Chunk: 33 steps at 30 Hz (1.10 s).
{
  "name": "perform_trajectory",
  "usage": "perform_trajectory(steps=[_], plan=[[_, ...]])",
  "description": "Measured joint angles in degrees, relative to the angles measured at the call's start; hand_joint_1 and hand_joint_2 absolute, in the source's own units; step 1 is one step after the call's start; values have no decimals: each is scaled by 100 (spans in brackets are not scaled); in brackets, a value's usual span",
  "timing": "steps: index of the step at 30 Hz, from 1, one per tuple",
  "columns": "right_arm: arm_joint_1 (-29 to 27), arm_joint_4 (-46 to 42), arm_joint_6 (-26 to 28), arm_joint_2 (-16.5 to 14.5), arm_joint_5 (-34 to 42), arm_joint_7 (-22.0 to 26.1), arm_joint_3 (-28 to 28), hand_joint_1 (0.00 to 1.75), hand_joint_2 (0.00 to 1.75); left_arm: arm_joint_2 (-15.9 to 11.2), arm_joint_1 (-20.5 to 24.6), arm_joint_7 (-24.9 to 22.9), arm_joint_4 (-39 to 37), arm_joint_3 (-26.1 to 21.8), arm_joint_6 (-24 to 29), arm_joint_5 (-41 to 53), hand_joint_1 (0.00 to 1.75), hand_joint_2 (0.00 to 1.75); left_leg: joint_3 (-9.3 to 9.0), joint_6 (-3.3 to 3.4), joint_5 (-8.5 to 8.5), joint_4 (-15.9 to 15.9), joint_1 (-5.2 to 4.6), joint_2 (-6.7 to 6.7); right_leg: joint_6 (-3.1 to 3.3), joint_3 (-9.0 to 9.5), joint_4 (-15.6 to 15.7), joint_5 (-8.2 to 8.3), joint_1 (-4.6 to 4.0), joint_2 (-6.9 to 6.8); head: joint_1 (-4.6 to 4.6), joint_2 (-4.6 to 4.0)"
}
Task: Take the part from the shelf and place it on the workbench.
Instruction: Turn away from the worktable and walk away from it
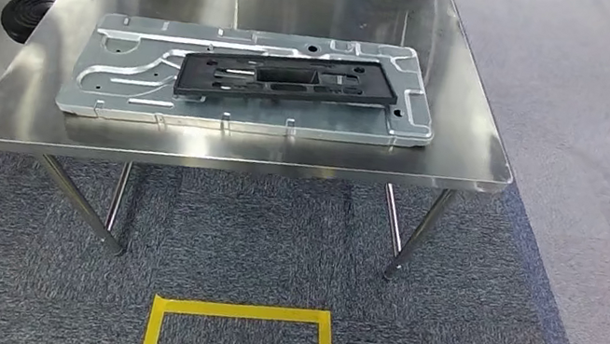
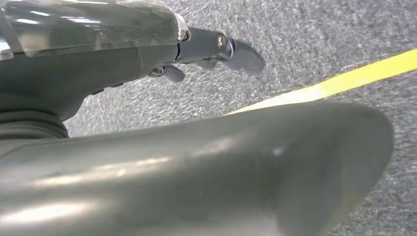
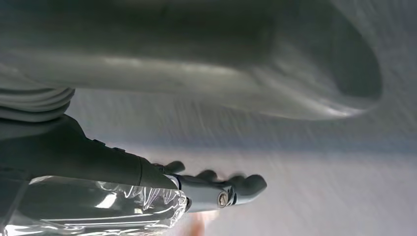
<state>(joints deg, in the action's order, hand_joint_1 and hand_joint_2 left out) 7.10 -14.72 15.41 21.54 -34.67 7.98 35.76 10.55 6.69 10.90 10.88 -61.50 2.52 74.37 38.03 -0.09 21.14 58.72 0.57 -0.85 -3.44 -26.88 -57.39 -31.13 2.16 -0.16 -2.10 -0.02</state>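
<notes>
While the black part (image 1: 284,79) is lying lengthwise on the metal plate (image 1: 106,94) atop the workbench (image 1: 465,158), both hands are hanging beside the robot, left hand (image 2: 211,51) and right hand (image 3: 216,189) empty, fingers loosely apart (seemingly finished).

One workbench (image 1: 465,153), one metal panel (image 1: 107,90), one black part (image 1: 284,79).

Black plastic part (image 1: 284,79) — flat, long, slotted — atop grey metal panel (image 1: 108,85), centre of steel workbench (image 1: 434,171)
</notes>
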Motion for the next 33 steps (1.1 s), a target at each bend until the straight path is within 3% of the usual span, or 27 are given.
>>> perform_trajectory(steps=[2, 3, 5, 7, 8, 9, 10, 12, 14, 15, 17, 18, 19, 20, 22, 23, 24, 25, 26, 27, 28, 30, 31, 33], plan=[[-115, 74, -121, -275, -2, -224, 63, 0, 0, 1, -1, -2, 0, 3, 3, -4, 0, 0, 25, -98, -69, 5, 24, -7, 144, -60, 22, 28, -30, -10, -4, 0], [-155, 106, -195, -397, -10, -376, 88, 0, 0, -1, -12, -2, 0, 3, 7, -7, 0, 0, 57, -133, 21, 58, 37, -1, 205, -116, 12, 89, -33, -16, -6, 0], [-196, 162, -359, -661, -25, -694, 136, 0, 0, -4, -25, -1, 0, 3, 16, -9, 0, 0, 182, -176, 542, 459, 57, 20, 311, -269, 12, 235, -38, -27, -10, 1], [-218, 202, -461, -909, -25, -914, 167, 0, 0, -5, -15, 2, 0, 4, 21, -4, 0, 0, 314, -187, 1132, 1171, 53, 32, 366, -451, 8, 385, -77, -20, -13, 2], [-229, 218, -481, -1019, -16, -969, 185, 0, 0, -5, -4, 2, 0, 5, 21, 1, 0, 0, 322, -183, 1241, 1475, 50, 37, 377, -550, 4, 462, -100, -16, -13, 2], [-240, 237, -498, -1142, -7, -1000, 205, 0, 0, -5, 5, -2, 0, 6, 22, 6, 0, 0, 259, -167, 1205, 1645, 42, 41, 384, -650, -1, 540, -125, -12, -13, 2], [-250, 251, -514, -1246, 4, -1018, 228, 0, 0, -5, 14, -6, 0, 6, 22, 10, 0, 0, 103, -135, 1065, 1632, 28, 44, 387, -750, -6, 616, -146, -10, -13, 2], [-260, 275, -546, -1435, 11, -1025, 262, 0, 0, -9, 39, -17, 1, 6, 24, 15, 0, 0, -488, -21, 834, 1047, -20, 56, 379, -915, -12, 760, -185, -2, -13, 1], [-261, 290, -593, -1603, 19, -1033, 283, 0, 0, -20, 85, -19, 2, 7, 24, 15, 0, 0, -1173, 93, 969, 124, -77, 69, 347, -1004, -14, 893, -219, 3, -13, 2], [-260, 297, -623, -1686, 31, -1039, 296, 0, 0, -25, 102, -16, 2, 9, 25, 14, 0, 0, -1371, 132, 1060, -184, -99, 71, 322, -1021, -3, 962, -220, 0, -12, 1], [-267, 315, -692, -1825, 64, -1082, 337, 0, 0, -22, 105, -14, 1, 13, 27, 13, 0, 0, -1415, 190, 1031, -377, -109, 55, 259, -1037, 53, 1101, -214, 2, -11, 1], [-273, 326, -725, -1892, 78, -1108, 356, 0, 0, -20, 96, -14, -1, 15, 28, 13, 0, 0, -1364, 231, 948, -401, -102, 38, 231, -1066, 46, 1080, -206, 11, -11, 1], [-283, 336, -751, -1951, 81, -1136, 373, 0, 0, -18, 89, -18, -3, 16, 31, 14, 0, 0, -1290, 274, 852, -420, -93, 22, 208, -1124, -61, 920, -195, 20, -11, 1], [-294, 345, -765, -2004, 78, -1153, 385, 0, 0, -16, 80, -20, -4, 17, 34, 16, 0, 0, -1196, 307, 757, -438, -82, 8, 188, -1206, -286, 648, -184, 28, -10, 1], [-303, 357, -785, -2091, 63, -1166, 396, 0, 0, -19, 69, -23, -4, 25, 43, 26, 0, 0, -980, 338, 592, -426, -91, -2, 146, -1385, -1042, -2, -153, 26, -9, 2], [-305, 360, -790, -2122, 58, -1163, 400, 0, 0, -19, 63, -24, -4, 30, 44, 32, 0, 0, -871, 331, 519, -408, -95, -6, 125, -1426, -1404, -152, -148, 25, -8, 2], [-304, 361, -793, -2147, 55, -1157, 406, 0, 0, -19, 59, -25, -4, 34, 45, 41, 0, 0, -758, 323, 447, -380, -97, -12, 110, -1406, -1646, -155, -145, 24, -9, 1], [-305, 361, -792, -2169, 54, -1148, 411, 0, 0, -19, 58, -25, -4, 38, 46, 49, 0, 0, -639, 313, 382, -342, -97, -18, 103, -1298, -1703, -32, -142, 22, -9, 1], [-305, 361, -788, -2186, 50, -1137, 416, 0, 0, -19, 58, -26, -4, 40, 46, 57, 0, 0, -522, 300, 322, -298, -97, -21, 107, -1093, -1561, 136, -140, 20, -9, 1], [-302, 361, -784, -2193, 39, -1115, 419, 0, 0, -19, 58, -26, -4, 42, 46, 65, 0, 0, -415, 285, 270, -248, -97, -22, 123, -786, -1225, 249, -140, 18, -9, 1], [-296, 359, -778, -2196, 22, -1086, 420, 0, 0, -18, 58, -26, -4, 43, 46, 68, 0, 0, -322, 266, 227, -195, -105, -21, 146, -421, -759, 248, -154, 16, -9, 1], [-274, 354, -767, -2195, -13, -1014, 423, 0, 0, -17, 59, -26, -4, 46, 46, 69, 0, 0, -209, 211, 134, -123, -115, -28, 211, 103, 18, 69, -188, 13, -9, 1], [-268, 351, -762, -2195, -23, -987, 425, 0, 0, -16, 57, -26, -4, 47, 46, 69, 0, 0, -180, 180, 83, -114, -115, -34, 244, 193, 199, 6, -208, 13, -9, 2], [-272, 353, -755, -2201, -28, -960, 429, 0, 0, -19, 45, -26, -4, 47, 48, 69, 0, 0, -138, 116, 23, -111, -107, -28, 320, 127, 253, 84, -200, 0, -9, 2]])
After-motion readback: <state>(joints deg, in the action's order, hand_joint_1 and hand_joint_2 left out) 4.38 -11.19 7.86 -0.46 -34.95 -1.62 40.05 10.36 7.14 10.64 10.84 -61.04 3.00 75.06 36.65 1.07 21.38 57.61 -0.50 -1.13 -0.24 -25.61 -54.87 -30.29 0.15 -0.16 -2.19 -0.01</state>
